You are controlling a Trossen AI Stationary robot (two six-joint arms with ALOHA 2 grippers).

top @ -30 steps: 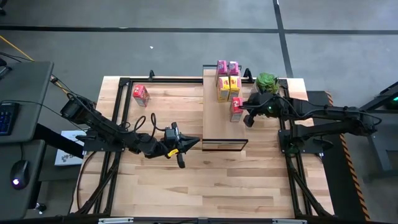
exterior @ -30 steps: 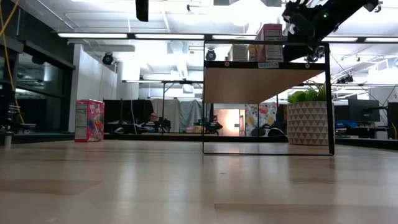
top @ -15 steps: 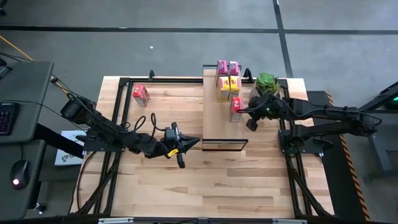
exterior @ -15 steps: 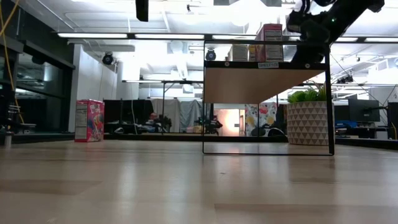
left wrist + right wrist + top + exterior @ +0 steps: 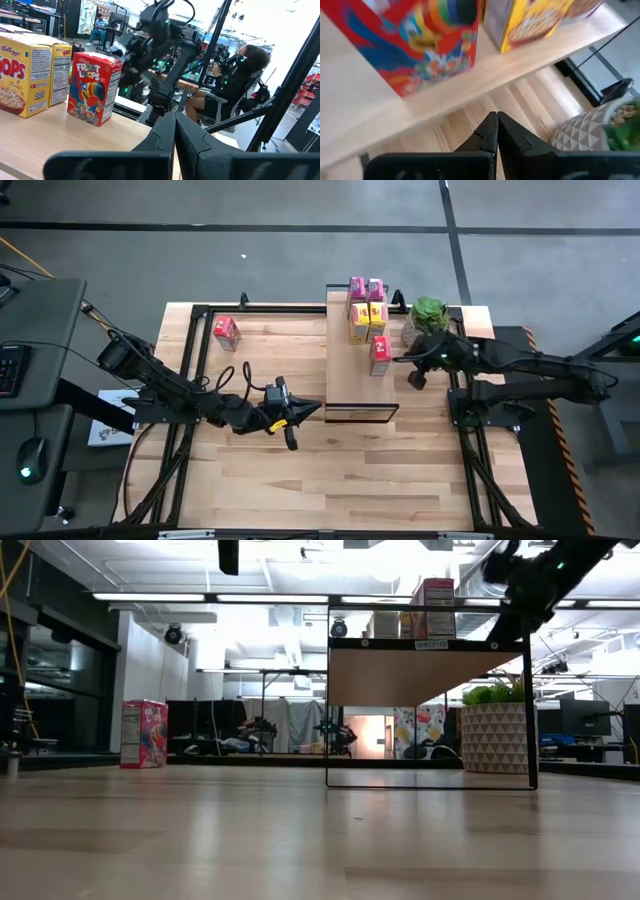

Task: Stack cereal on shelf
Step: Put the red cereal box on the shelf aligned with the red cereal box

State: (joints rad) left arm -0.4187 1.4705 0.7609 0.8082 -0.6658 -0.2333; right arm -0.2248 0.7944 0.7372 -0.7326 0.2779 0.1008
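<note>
The shelf (image 5: pixel 345 380) is a long light-wood board on a dark frame. Five cereal boxes stand on it: two pink (image 5: pixel 365 287) at its far end, two yellow (image 5: pixel 366 320), and one red (image 5: pixel 380 355) by its right edge. The second red box (image 5: pixel 226 330) stands on the table at far left. My right gripper (image 5: pixel 415 377) is shut and hovers just right of the shelf, apart from the red box (image 5: pixel 420 40). My left gripper (image 5: pixel 316 409) is shut beside the shelf's near left corner, facing the shelf's red box (image 5: pixel 94 87).
A green plant in a white patterned pot (image 5: pixel 430 312) stands on the table just beyond my right gripper. A dark frame (image 5: pixel 200 315) runs around the tabletop. The nearest quarter of the shelf board is bare. A person (image 5: pixel 235 75) sits beyond the table's right side.
My right gripper has drawn back from the red box on the shelf toward the table's right edge, off the shelf's side. The red box has stayed standing by the shelf's right edge.
</note>
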